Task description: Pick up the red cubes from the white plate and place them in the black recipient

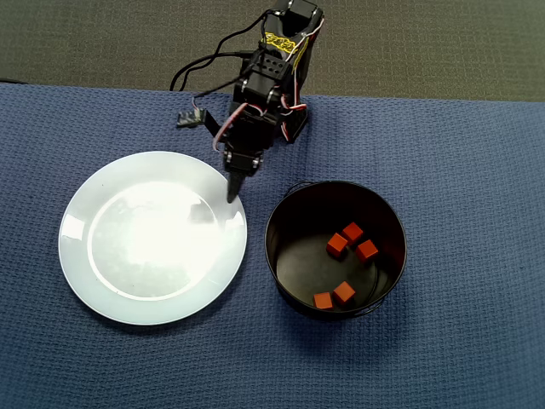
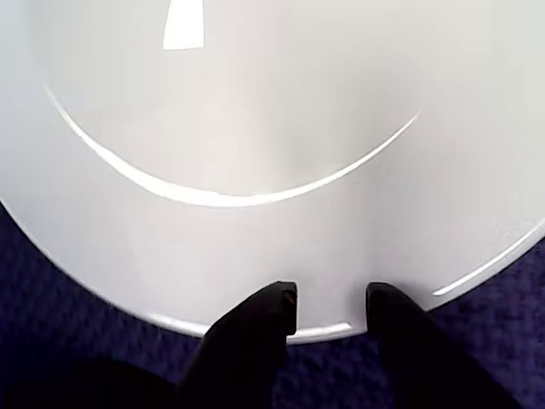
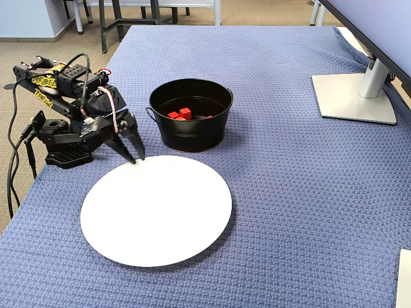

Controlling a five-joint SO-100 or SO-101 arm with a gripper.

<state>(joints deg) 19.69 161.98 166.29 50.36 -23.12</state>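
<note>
Over the bare white plate's (image 1: 102, 256) far rim the jaws hang slightly apart, empty; all five red cubes (image 1: 345, 260) lie in the black pot (image 1: 281, 256) to their right.

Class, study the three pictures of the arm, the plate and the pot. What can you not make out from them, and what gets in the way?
- Fixed view: only some red cubes show; the black recipient wall hides the rest.
- Wrist view: the white plate is cut off at the top and sides; the pot is nearly all out of frame.
- Overhead view: the gripper looks like a single dark tip, so the gap between its fingers cannot be seen.
- Fixed view: the monitor's stand shows, its screen is cut off.
</note>
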